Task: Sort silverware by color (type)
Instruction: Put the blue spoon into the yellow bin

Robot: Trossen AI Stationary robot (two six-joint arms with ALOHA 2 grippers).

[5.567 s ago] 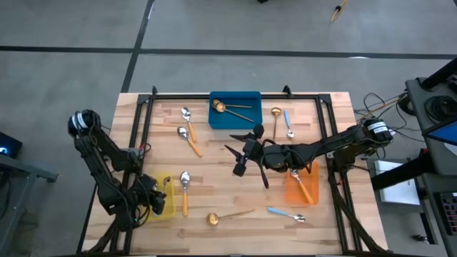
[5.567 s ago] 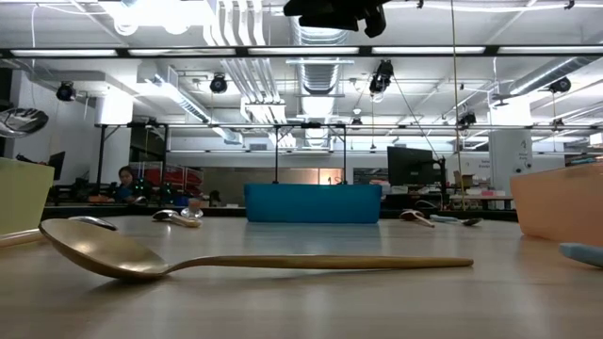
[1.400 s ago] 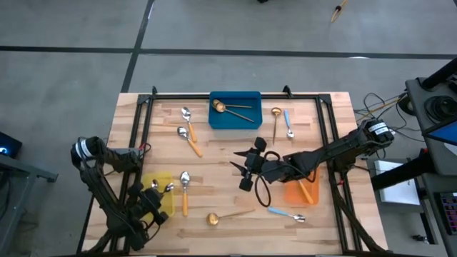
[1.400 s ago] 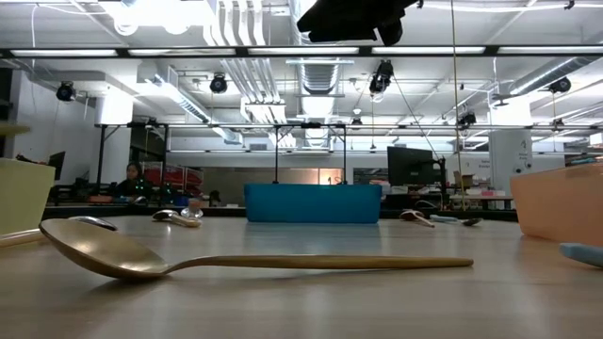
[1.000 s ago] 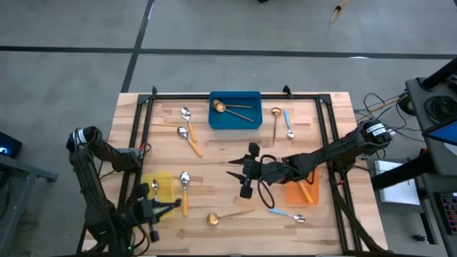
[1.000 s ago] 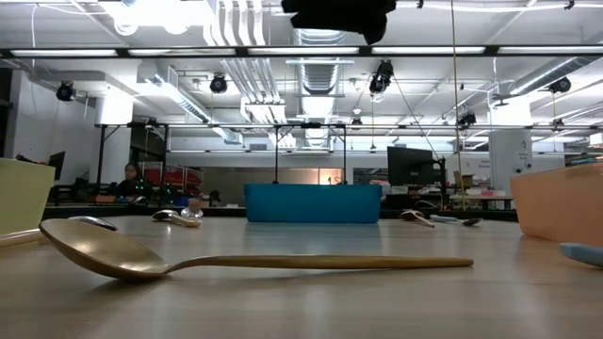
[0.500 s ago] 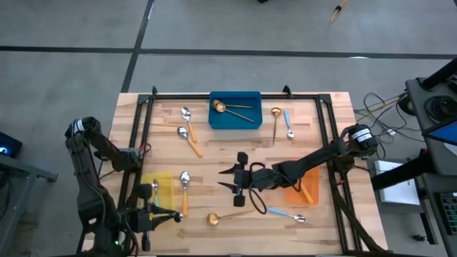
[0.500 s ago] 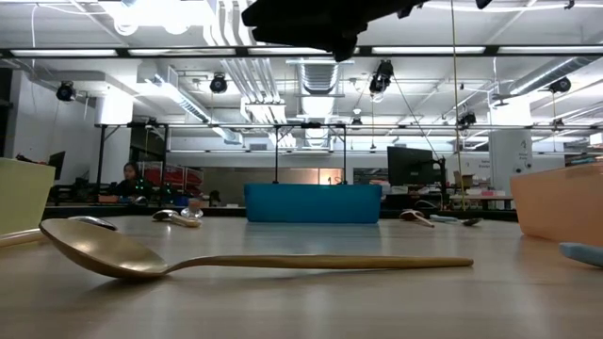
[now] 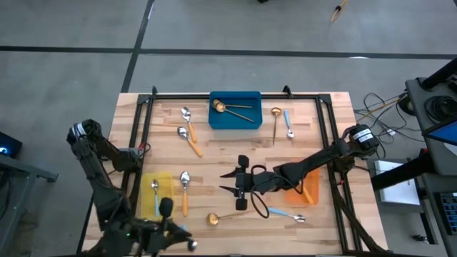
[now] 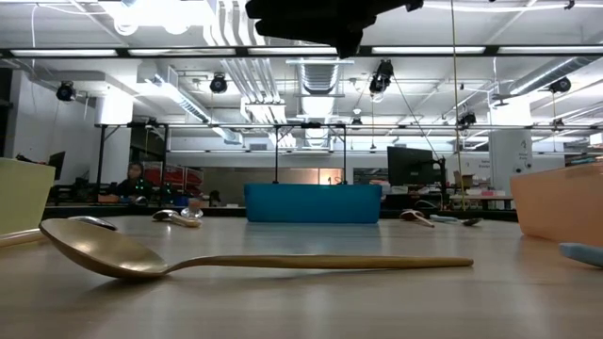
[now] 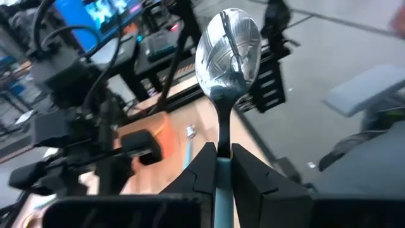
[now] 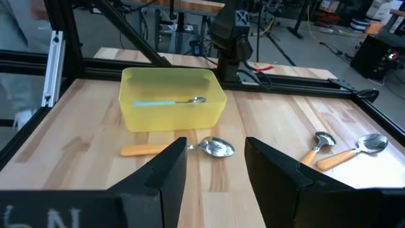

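While the left gripper (image 11: 218,166) sits at the near left edge of the table (image 9: 214,153), clamped tight on the light-blue handle of a spoon (image 11: 228,50) whose silver bowl sticks up past its fingers, the right gripper (image 9: 240,188) hangs over the middle of the table with its fingers (image 12: 166,166) spread apart and nothing between them. Just near of the right gripper a gold spoon (image 9: 227,215) lies flat on the wood, its bowl to the left; the low view shows this same spoon close up.

Inside the yellow bin (image 9: 147,201), at the near left, lies one blue-handled spoon (image 12: 166,101), and just beside the bin on its right an orange-handled spoon (image 9: 184,190) rests on the table. Two gold spoons (image 9: 230,108) lie in the blue bin (image 9: 235,98) at the far edge. Left of that bin are two more orange-handled spoons (image 9: 188,132); right of it a gold spoon (image 9: 275,121) and a blue-handled spoon (image 9: 288,123) lie side by side. The orange bin (image 9: 294,193) at the right holds an orange-handled spoon (image 9: 305,190), and another blue-handled spoon (image 9: 286,214) lies just near of it.
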